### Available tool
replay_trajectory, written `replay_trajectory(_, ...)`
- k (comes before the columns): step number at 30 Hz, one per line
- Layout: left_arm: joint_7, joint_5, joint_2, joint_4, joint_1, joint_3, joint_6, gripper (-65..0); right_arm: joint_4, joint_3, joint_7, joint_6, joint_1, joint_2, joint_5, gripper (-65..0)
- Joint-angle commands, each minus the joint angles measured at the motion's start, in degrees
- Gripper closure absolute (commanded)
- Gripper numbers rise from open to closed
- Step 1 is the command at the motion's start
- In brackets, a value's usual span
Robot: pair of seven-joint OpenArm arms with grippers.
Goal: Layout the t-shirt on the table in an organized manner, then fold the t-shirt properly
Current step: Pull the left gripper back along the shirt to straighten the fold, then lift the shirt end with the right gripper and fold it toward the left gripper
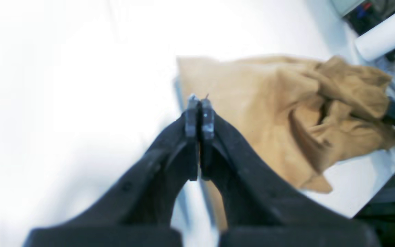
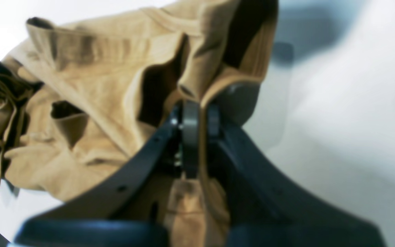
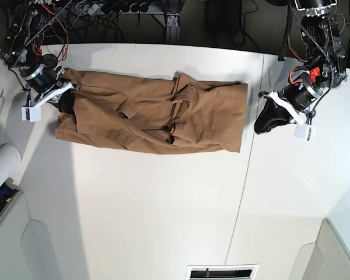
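The tan-brown t-shirt [image 3: 151,116] lies stretched sideways across the far part of the white table [image 3: 163,204], rumpled with folds near its middle. My right gripper [image 3: 66,100] is at the shirt's left end in the base view; in its wrist view the gripper [image 2: 199,113] is shut on a fold of the t-shirt [image 2: 98,85], with cloth running between the fingers. My left gripper [image 3: 261,126] hovers just off the shirt's right edge. Seen from its own wrist, that gripper [image 1: 199,103] is shut with nothing in it, above the table beside the t-shirt [image 1: 259,113].
A white roll [image 3: 1,163] lies at the table's left edge. Light grey moulded panels [image 3: 44,245] sit at the near corners. A thin dark seam [image 3: 245,192] crosses the tabletop. Cables and gear line the far edge.
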Motion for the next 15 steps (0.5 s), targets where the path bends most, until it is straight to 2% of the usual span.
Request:
replay_trajectory(1, -1.11, -0.92, -0.48, 0.66, -0.17, -0.13, -0.69, 0.0, 0.81, 0.26, 1.07, 0.35, 0.42, 0.61, 0.74, 0.0)
replay_trajectory(4, -1.25, -0.04, -0.42, -0.72, 0.70, 0.28, -0.69, 0.0, 0.81, 0.26, 1.07, 0.35, 0.42, 0.61, 0.98, 0.0)
replay_trajectory(9, -1.55, 0.33, -0.33, -4.76, 0.68, 1.53, -0.69, 0.0, 0.81, 0.26, 0.28, 0.35, 0.42, 0.61, 4.79, 0.0)
replay_trajectory(15, -1.66, 0.39, -0.07, -7.93, 0.68, 8.33, -0.69, 0.0, 0.83, 0.26, -0.11, 0.39, 0.42, 0.61, 8.26, 0.0)
